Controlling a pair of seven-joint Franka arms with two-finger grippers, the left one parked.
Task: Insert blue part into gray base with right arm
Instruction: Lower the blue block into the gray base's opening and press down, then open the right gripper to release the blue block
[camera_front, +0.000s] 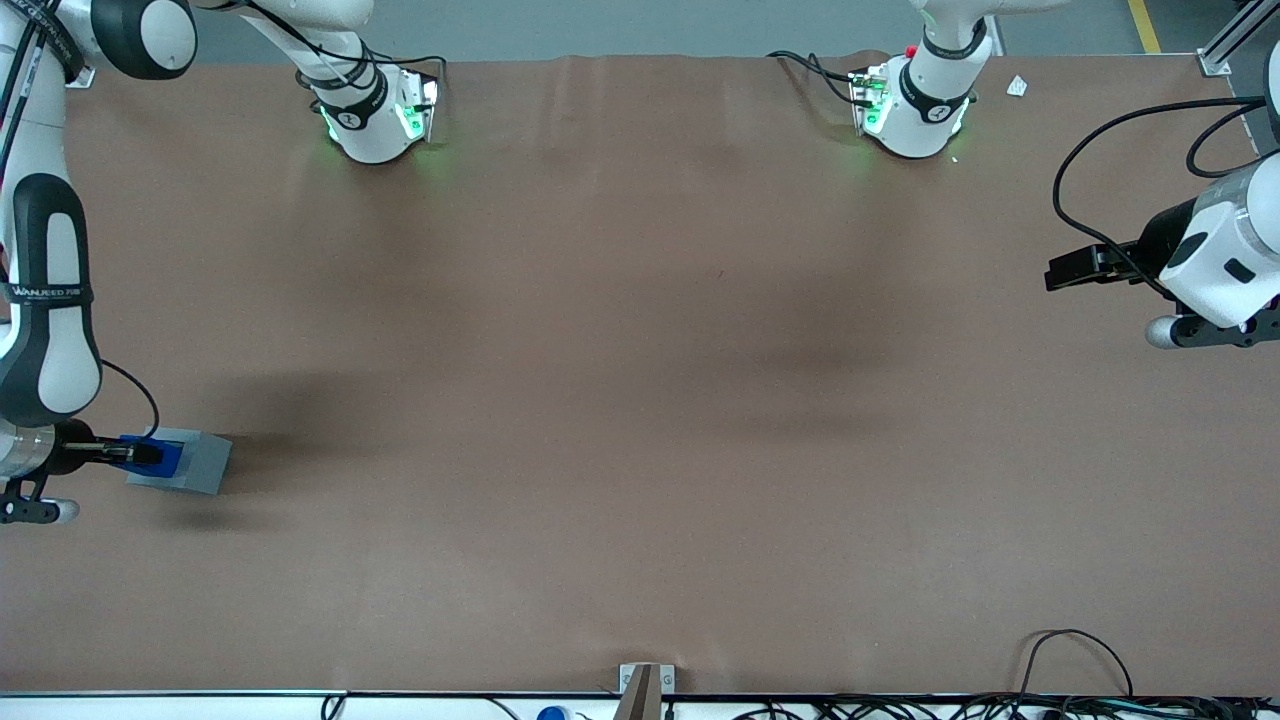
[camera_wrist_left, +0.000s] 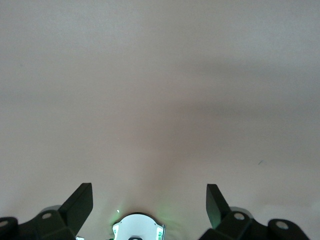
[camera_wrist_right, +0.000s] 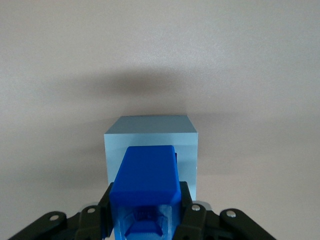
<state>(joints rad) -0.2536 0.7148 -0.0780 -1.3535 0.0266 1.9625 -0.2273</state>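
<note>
The gray base (camera_front: 195, 462) stands on the brown table at the working arm's end, fairly near the front camera. My right gripper (camera_front: 140, 453) is shut on the blue part (camera_front: 160, 457), which it holds at the base's top. In the right wrist view the blue part (camera_wrist_right: 146, 177) sits clamped between the two black fingers (camera_wrist_right: 192, 212), covering the middle of the base's top face (camera_wrist_right: 150, 131). The recess is hidden under the blue part, so I cannot tell how deep the part sits in it.
Two arm pedestals (camera_front: 380, 110) (camera_front: 910, 105) with green lights stand at the table's edge farthest from the front camera. Cables (camera_front: 1080, 660) lie along the table's near edge. A small metal bracket (camera_front: 645, 685) sits at the middle of that edge.
</note>
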